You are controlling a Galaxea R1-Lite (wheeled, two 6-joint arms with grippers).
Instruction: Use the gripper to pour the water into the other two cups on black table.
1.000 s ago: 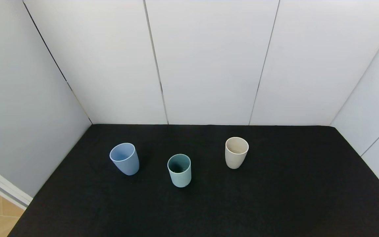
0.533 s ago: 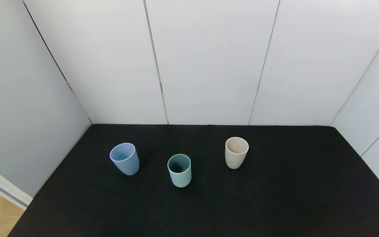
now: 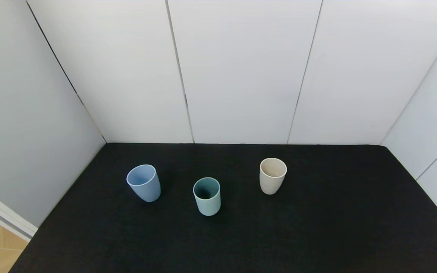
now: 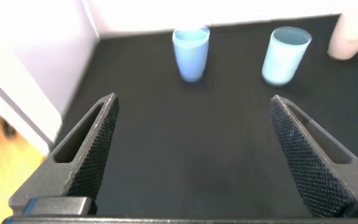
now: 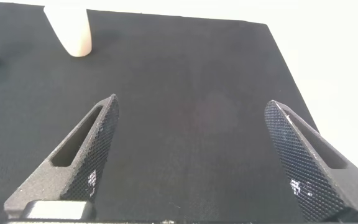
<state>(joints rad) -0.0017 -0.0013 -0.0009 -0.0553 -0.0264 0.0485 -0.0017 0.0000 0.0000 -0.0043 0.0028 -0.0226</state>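
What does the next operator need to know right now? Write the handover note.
Left pincer: open, empty, low over the near left of the black table, facing the blue cup and teal cup.
Right pincer: open, empty, over the near right of the table, cream cup ahead of it.
Cups: all three upright and apart in a row; blue on the left, teal in the middle and nearest, cream on the right.
Done: nothing; no cup grasped.
Left: grasp the cream cup, pour water into blue and teal.
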